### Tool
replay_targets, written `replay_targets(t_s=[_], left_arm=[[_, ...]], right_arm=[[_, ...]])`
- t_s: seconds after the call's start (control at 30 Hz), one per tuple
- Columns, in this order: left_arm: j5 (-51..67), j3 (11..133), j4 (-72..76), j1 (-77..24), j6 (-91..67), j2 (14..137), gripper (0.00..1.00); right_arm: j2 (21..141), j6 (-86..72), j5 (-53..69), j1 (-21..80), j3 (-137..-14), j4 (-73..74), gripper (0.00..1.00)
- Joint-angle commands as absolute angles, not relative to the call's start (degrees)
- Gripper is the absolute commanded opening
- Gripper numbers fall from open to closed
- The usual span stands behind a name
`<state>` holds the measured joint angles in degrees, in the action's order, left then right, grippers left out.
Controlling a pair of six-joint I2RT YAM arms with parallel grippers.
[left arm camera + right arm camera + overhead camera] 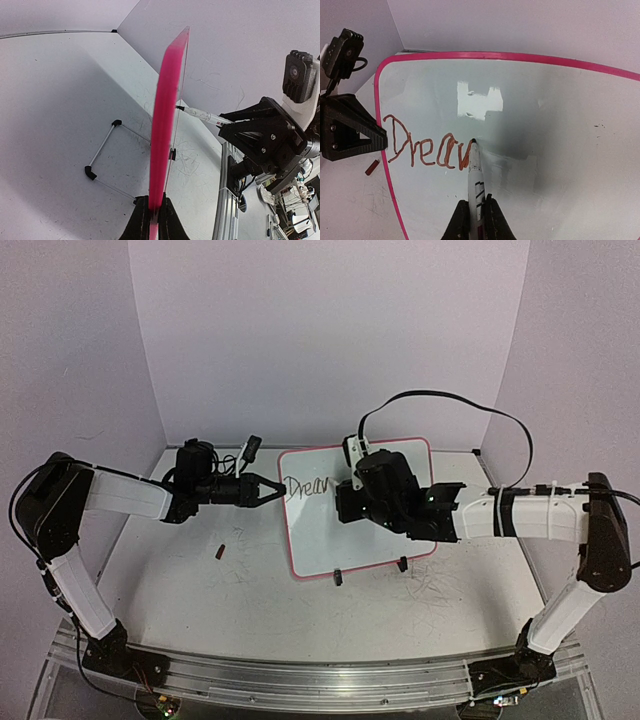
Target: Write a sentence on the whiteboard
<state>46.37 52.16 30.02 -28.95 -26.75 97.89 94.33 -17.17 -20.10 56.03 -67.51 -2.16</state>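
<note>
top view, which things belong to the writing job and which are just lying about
In the job: whiteboard; marker; started sentence; left gripper clamping the board's edge; right gripper holding the marker.
Lying about: small red piece on the table.

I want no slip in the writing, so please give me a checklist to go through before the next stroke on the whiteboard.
1. Left claw shut on the left edge of the whiteboard: ok.
2. Right claw shut on the marker: ok.
3. Marker tip touching the board at the end of the writing: ok.
4. The writing reads "Drea" plus an unfinished letter: ok.
5. Bare board to the right for the remaining words: ok.
6. Enough ink in the marker: cannot tell.
</note>
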Motion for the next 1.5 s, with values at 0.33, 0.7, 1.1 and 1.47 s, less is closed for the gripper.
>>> replay_targets(t_s=[0.33, 0.7, 1.1, 1.47], left_arm=[[47.2, 53.8, 30.4, -29.2, -26.7, 95.7, 0.00], [47.2, 53.8, 30.4, -29.3, -26.7, 95.7, 0.00], [47.1, 53.8, 30.4, -29.4, -26.6, 95.7, 0.00], [47.1, 53.7, 30.3, -29.4, -26.4, 95.5, 0.00]], right_arm=[[92.9, -19.7, -20.7, 55.8, -65.2, -2.1, 0.00], [91.9, -21.4, -20.5, 56.8, -62.8, -1.6, 0.00], [93.1, -19.3, -22.0, 56.8, -65.9, -2.0, 0.00], [95.2, -17.7, -22.9, 56.2, -68.5, -2.6, 0.00]])
